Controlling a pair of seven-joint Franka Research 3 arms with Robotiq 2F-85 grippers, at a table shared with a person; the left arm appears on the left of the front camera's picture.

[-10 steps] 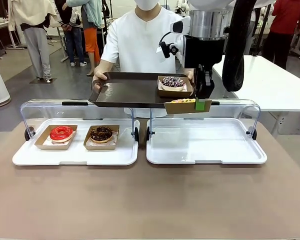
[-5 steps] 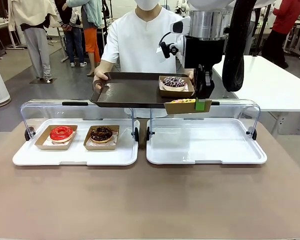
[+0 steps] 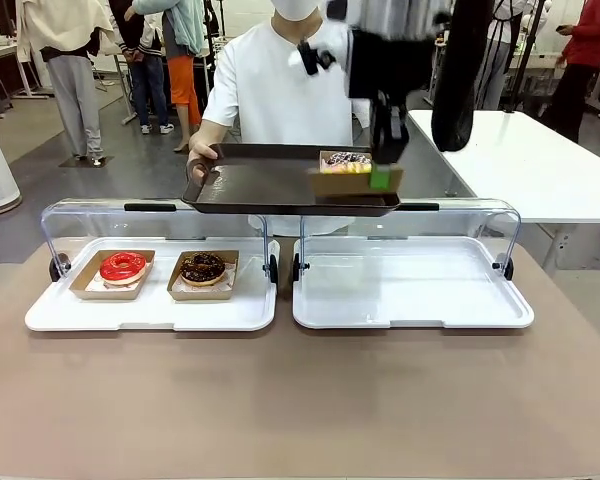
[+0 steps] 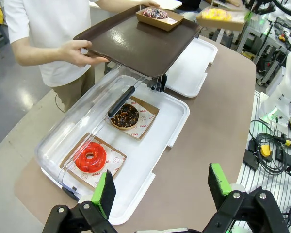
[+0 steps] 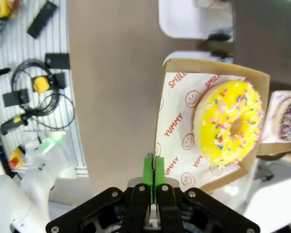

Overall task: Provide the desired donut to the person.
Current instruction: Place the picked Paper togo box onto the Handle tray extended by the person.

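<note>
My right gripper (image 3: 380,178) is shut on the edge of a cardboard tray (image 5: 184,145) holding the yellow sprinkled donut (image 3: 350,168). The tray hangs at the near right corner of the brown serving tray (image 3: 270,185). The person (image 3: 280,80), in a white shirt, holds that serving tray with both hands above the display cases. A chocolate donut with coloured sprinkles (image 3: 346,158) lies on it in its own cardboard tray. In the right wrist view the green pads (image 5: 153,170) pinch the cardboard rim beside the yellow donut (image 5: 231,122). My left gripper (image 4: 161,187) stands open above the table's left end.
The left white display tray (image 3: 150,312) holds a red donut (image 3: 123,266) and a chocolate donut (image 3: 202,267), with its clear lid (image 3: 150,215) tipped back. The right white tray (image 3: 410,295) has nothing on it. A white table (image 3: 520,160) stands at the back right.
My right arm has risen and moved left and away from me, carrying the yellow donut from below the serving tray's right edge up to its near right corner. The person's tray has shifted slightly.
</note>
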